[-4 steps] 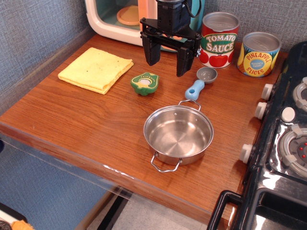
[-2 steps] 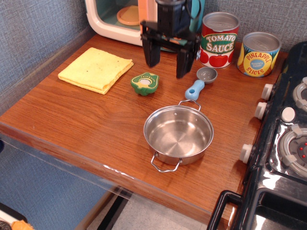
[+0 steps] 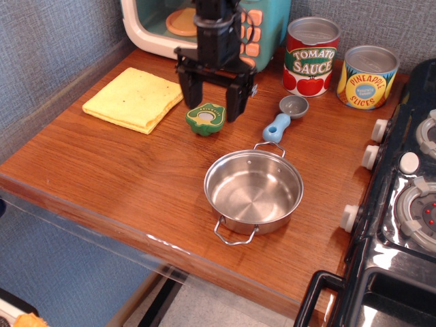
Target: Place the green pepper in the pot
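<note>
Wooden bench (image 3: 122, 170) carries: yellow cloth (image 3: 135, 99) far left; green pepper (image 3: 206, 118) centre; blue-handled scoop (image 3: 283, 118) right of it; pot (image 3: 253, 192) near; two cans (image 3: 311, 56) far right.

There is one view only; the camera stands high in front of the wooden counter (image 3: 122, 170) and looks down at an angle toward the grey back wall (image 3: 48, 41); it is at middle distance, so nearly all the counter fits, with the toy stove (image 3: 402, 204) cut at the right edge and the toy microwave (image 3: 160, 27) cut at the top.
</note>
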Motion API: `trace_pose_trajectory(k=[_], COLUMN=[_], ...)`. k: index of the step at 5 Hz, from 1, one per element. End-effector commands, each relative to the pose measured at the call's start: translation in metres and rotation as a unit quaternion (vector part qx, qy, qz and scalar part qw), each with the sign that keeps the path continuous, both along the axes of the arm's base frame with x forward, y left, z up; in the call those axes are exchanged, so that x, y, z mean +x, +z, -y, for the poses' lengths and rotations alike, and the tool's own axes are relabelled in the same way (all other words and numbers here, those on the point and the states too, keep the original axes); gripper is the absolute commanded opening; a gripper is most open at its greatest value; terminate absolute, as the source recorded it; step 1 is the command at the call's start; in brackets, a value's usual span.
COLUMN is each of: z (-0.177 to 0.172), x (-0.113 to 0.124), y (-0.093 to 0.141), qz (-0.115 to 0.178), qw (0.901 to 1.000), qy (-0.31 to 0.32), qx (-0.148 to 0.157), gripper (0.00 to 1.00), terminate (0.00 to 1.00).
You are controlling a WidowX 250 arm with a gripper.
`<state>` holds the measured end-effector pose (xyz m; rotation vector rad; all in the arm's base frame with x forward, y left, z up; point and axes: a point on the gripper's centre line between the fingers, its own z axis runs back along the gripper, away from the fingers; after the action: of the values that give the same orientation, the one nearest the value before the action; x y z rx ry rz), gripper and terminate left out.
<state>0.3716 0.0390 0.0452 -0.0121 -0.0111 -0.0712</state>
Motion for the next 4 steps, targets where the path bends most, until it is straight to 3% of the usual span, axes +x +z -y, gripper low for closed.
trace_pose_trajectory(k=[1,4], z=[-0.025,-0.006], x=[0.013,0.022], y=[0.004,-0.020], qz=[0.007,-0.015], qw=[0.9993,0.9994], qy=[0.034,0.011], qx=[0.016,0.030], gripper=[1.00,1.00], terminate=[0.00,0.00])
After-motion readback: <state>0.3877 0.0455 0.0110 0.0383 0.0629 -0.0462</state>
